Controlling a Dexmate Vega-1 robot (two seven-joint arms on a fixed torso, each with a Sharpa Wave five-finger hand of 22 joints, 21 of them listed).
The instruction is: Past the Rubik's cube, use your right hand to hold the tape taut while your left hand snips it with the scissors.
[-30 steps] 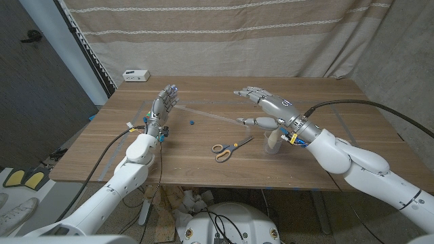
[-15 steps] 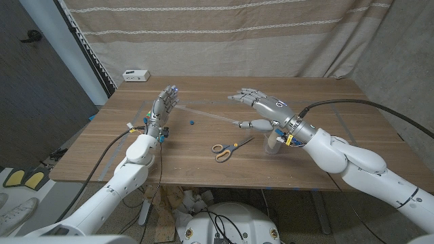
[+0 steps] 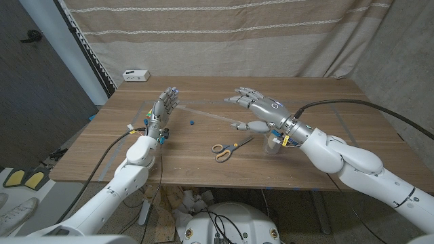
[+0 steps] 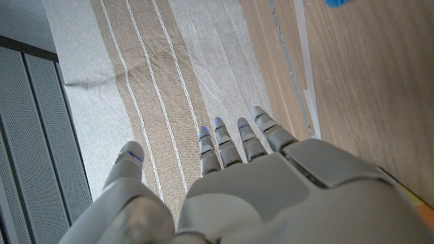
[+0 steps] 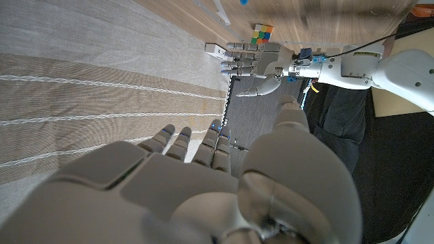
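- Your right hand [image 3: 261,110] hangs over the table's [image 3: 203,159] middle, fingers spread; whether its thumb still pinches the tape's [image 3: 203,114] near end, I cannot tell.
- The tape runs as a pale strip from beside the left hand [image 3: 163,107] towards that thumb.
- Your left hand stands fingers apart, holding nothing, beside the Rubik's cube [image 5: 264,33].
- The scissors [image 3: 229,148] lie untouched on the table; pickup and cut remain, in my judgement.

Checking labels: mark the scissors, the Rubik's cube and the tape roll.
scissors [image 3: 226,149], head view, near the pivot.
Rubik's cube [image 5: 263,33], right wrist view, coloured face.
tape roll [image 3: 274,144], head view, its side.
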